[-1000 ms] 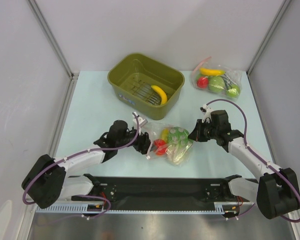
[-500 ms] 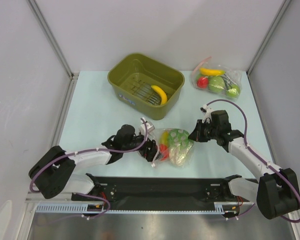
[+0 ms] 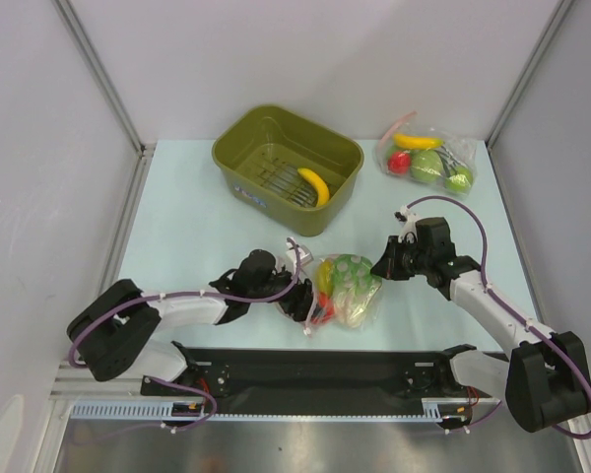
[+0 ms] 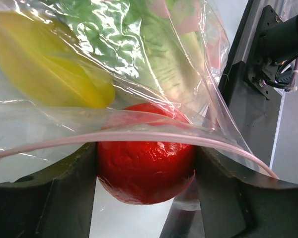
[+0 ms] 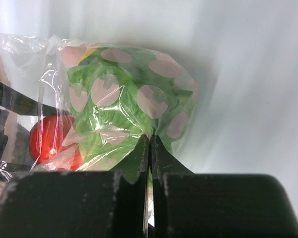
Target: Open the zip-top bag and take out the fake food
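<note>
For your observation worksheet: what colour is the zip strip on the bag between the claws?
Pale pink; the zip strip shows best in the left wrist view.

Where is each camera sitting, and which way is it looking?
Top external: high up behind the arms, looking down on the table; both arms show, left gripper and right gripper at the zip-top bag.
Left wrist: on the left arm, facing the bag's mouth; its dark fingers show either side of the red fruit.
Right wrist: on the right arm, facing the cabbage through plastic; its fingers show pinched on the bag.
Shared: both wrist views show the red fruit.
</note>
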Controlling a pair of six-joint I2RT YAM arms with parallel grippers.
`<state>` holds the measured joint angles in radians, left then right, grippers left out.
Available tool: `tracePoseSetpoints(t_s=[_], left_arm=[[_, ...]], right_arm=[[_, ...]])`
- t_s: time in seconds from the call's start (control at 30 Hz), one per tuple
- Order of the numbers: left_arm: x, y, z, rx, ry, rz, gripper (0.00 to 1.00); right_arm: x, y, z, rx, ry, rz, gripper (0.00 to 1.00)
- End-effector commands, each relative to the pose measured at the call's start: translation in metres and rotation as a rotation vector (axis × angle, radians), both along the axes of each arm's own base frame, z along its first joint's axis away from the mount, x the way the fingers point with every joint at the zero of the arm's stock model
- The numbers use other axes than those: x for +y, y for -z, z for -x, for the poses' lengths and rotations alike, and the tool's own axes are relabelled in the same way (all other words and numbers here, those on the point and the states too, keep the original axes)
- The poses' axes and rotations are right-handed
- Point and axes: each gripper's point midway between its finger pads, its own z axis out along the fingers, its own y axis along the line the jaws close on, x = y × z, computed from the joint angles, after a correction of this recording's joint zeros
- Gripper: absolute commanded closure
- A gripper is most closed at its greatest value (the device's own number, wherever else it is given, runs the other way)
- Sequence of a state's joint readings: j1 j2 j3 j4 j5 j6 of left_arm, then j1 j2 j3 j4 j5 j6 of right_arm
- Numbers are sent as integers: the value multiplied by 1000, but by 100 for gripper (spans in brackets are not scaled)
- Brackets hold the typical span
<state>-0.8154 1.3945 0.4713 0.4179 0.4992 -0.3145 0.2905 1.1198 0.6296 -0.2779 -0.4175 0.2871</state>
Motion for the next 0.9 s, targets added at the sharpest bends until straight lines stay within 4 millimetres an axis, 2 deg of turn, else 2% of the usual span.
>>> tracePoseSetpoints(t_s=[0.0,0.1,0.13,0.3,0.43,0.57,0.87], left_arm=[[-7,-23,-3,-51,10,47,85],[1,-26,-3,-62,-16,26,100],[3,-33,-4,-82,-22,31,100],[17,-37,-5,-76,-79,-29,100],[34,-30,-7,-44,-150,-121,100],[46,-36,-11,-42,-212,-168,100],[72,-91,-31,-138,-370,-107,100]], right_arm=[[0,-13,-7,-44,2,-4,100],[-3,-12,-8,-42,6,3,100],[-4,-12,-8,-40,11,4,100],[-8,-11,-10,-41,16,11,100],[-12,-11,-11,-39,23,14,100],[-14,-12,-12,-41,26,12,100],[-16,-12,-12,-41,24,11,100]])
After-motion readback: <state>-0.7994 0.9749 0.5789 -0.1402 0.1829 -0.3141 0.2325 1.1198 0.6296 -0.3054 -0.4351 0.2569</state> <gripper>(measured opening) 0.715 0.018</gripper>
